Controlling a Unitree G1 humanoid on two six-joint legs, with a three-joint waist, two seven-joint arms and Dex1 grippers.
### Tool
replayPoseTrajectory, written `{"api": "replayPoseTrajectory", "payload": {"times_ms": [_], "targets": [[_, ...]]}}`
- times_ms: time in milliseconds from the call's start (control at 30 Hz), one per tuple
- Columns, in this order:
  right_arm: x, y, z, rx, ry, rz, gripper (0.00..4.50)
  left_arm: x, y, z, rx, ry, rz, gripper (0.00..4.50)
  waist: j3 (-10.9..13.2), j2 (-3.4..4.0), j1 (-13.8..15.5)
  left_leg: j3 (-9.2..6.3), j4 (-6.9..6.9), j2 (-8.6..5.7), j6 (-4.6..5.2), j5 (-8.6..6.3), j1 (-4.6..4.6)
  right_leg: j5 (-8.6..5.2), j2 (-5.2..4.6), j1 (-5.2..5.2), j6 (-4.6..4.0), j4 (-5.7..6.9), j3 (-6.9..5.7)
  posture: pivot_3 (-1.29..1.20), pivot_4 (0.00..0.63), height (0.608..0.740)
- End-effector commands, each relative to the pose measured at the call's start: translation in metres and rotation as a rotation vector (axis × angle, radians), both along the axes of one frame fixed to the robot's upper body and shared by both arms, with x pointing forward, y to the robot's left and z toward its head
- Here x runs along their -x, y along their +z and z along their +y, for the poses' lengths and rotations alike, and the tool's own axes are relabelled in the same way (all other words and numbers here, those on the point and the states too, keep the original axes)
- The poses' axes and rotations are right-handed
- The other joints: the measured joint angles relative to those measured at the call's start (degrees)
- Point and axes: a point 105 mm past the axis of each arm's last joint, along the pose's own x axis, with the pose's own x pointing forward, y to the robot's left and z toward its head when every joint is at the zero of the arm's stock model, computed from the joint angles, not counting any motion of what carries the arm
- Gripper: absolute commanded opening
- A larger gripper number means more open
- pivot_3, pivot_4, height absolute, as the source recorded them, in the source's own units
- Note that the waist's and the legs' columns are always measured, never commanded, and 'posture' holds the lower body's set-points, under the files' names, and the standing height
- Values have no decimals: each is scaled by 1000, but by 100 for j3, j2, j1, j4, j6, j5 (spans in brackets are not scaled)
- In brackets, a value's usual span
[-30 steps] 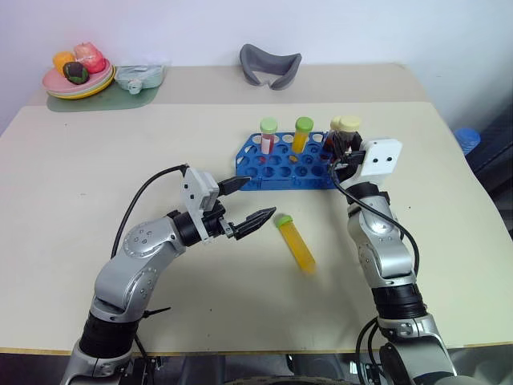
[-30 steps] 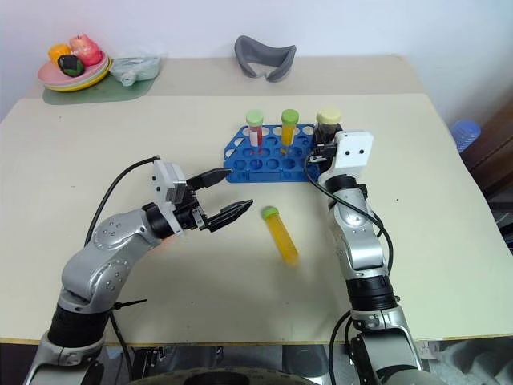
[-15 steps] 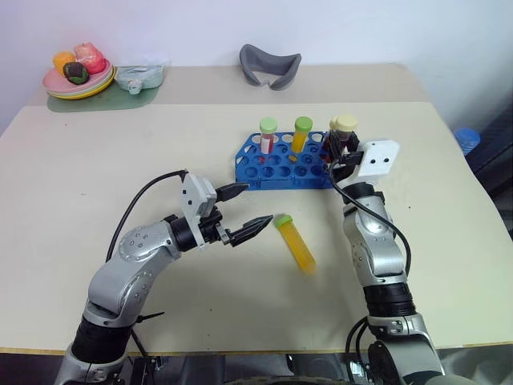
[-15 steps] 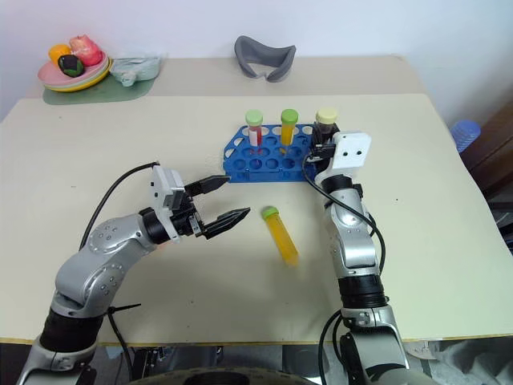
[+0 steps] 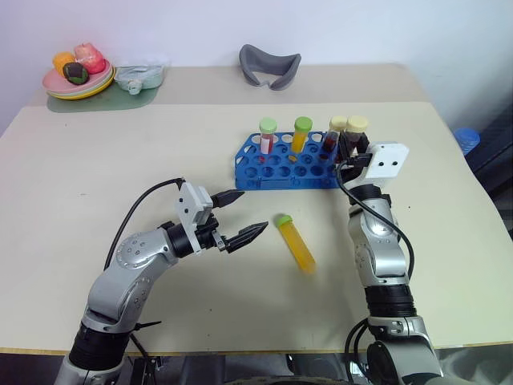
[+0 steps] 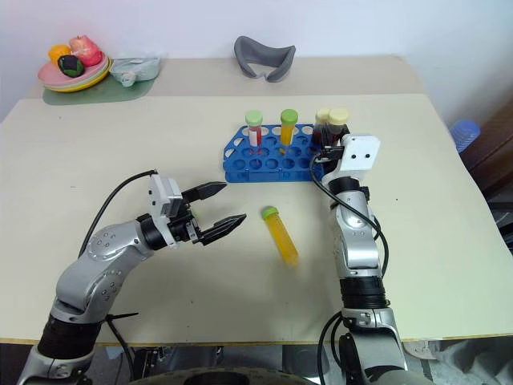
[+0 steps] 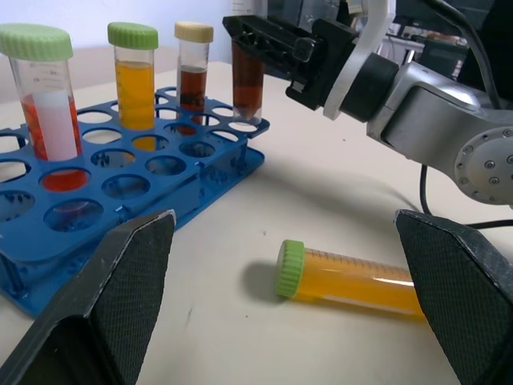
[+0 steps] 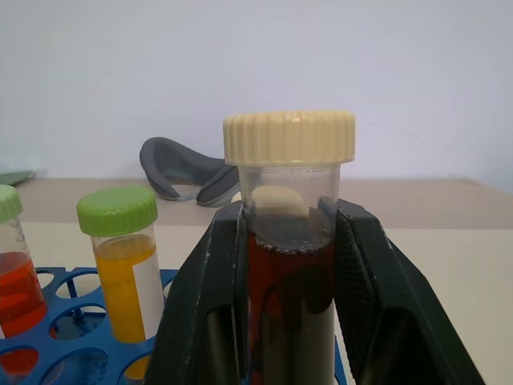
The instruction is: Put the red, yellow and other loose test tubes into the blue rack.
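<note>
Pinching a maroon tube (image 8: 290,265) upright for the blue rack (image 5: 280,171), right gripper (image 5: 350,152) works while left gripper (image 5: 238,216) waits spread near the yellow tube (image 5: 295,243).

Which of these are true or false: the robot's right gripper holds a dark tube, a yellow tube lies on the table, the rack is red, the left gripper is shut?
1. The right gripper holds a dark maroon tube. True.
2. A yellow tube lies on the table. True.
3. The rack is red. False: it is blue.
4. The left gripper is shut. False: it is open, holding nothing.
</note>
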Motion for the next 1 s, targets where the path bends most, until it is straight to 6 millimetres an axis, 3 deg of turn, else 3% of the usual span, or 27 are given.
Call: {"api": "replayPoseTrajectory", "payload": {"times_ms": [33,567,700,833,1000], "targets": [[2,3,5,-2,18,-25,866,1,8,1,4,-4,-40,4500,0,1,-1,0,0,0,0,0,0,0,0,0,0,0,0,0,150,740],[-2,0,11,-22,48,-19,866,1,8,2,4,5,-41,4500,-1,1,-6,0,1,0,-2,1,2,0,0,0,0,3,0,0,150,740],[1,7,9,-34,44,-43,2648,2,6,3,3,6,-39,4500,-1,2,-7,0,0,0,-2,1,2,0,0,0,0,4,0,0,150,740],[10,30,-3,-11,7,-104,4468,1,6,4,0,11,-39,4500,-1,2,4,0,1,0,-2,1,2,0,0,1,0,4,0,0,150,740],[37,60,-28,97,14,-127,4468,-3,8,11,-12,48,-41,4500,-1,3,29,0,1,-1,-2,1,1,0,-2,2,0,3,-1,0,150,740]]}}
